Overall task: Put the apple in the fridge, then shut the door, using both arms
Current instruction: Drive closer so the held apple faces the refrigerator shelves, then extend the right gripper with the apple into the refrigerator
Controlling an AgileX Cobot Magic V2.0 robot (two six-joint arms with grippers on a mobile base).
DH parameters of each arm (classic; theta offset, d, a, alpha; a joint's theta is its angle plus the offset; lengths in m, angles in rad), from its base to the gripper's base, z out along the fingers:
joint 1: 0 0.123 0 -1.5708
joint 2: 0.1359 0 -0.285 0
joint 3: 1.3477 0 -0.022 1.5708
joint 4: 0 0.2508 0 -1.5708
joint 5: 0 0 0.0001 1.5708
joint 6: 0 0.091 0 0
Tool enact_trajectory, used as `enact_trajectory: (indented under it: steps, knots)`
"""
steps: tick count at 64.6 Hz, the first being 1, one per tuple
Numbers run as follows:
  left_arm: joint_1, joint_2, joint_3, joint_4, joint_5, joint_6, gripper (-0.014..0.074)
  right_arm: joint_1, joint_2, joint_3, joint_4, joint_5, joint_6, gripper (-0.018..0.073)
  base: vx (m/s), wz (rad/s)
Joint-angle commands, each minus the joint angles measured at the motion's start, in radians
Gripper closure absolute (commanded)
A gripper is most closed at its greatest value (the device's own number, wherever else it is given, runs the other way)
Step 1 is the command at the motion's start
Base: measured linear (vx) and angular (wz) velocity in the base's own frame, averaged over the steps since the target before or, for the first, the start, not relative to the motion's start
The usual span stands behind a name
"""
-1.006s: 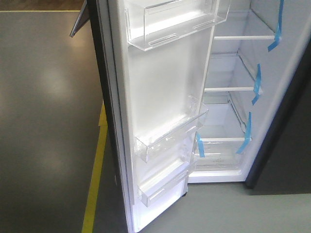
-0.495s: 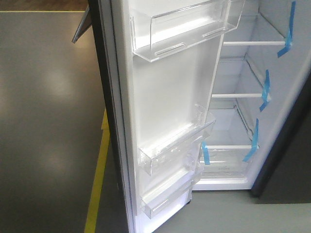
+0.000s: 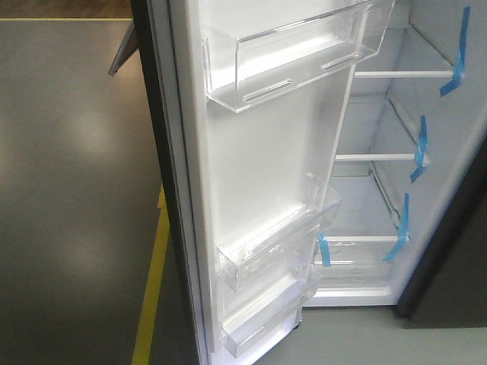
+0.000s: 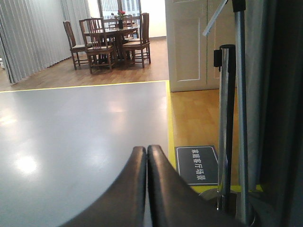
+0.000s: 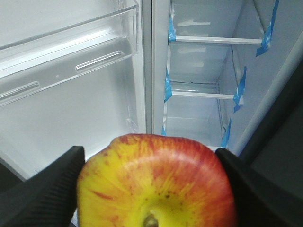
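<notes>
The apple [image 5: 156,187], red at the sides with a yellow streaked middle and its stem end facing the right wrist camera, is pinched in the right gripper [image 5: 147,156]. The black ribbed fingers [image 5: 49,189] press against it from both sides. It is held in the air in front of the open fridge [image 5: 199,66], facing the line where the door [image 5: 71,118] meets the white compartment, and is not yet on any shelf. Behind it in that view the glass shelves [image 5: 215,40] recede into the compartment, with strips of blue tape [image 5: 172,28] at their front corners. From the front camera the door [image 3: 259,167] stands wide open and shows its white inner face. One clear bin [image 3: 297,57] sits high on it and two more [image 3: 274,243] sit low down. To the right of the door, the fridge [image 3: 365,114] interior shows its shelves [image 3: 403,74] and tape [image 3: 419,148] along the right wall. A dark grey floor [image 3: 76,190] with a yellow line [image 3: 152,289] lies to the left. The left gripper [image 4: 146,150] has its two black fingers pressed together with nothing between them. It points over a grey floor toward a floor sign [image 4: 196,164], metal posts [image 4: 227,127] and, far off, a dining table with chairs [image 4: 111,40].
</notes>
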Motion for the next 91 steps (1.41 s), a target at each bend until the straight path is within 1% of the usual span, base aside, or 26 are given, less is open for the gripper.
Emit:
enact_trajectory:
  steps: [1,91]
  knots:
    - [0.003,-0.016,0.029,0.0,-0.067,-0.003,0.0602,-0.001,-0.012,-0.03,-0.005,-0.071,-0.001,0.0481,0.05,0.0]
    - [0.003,-0.016,0.029,0.0,-0.067,-0.003,0.0602,-0.001,-0.012,-0.03,-0.005,-0.071,-0.001,0.0481,0.04,-0.02]
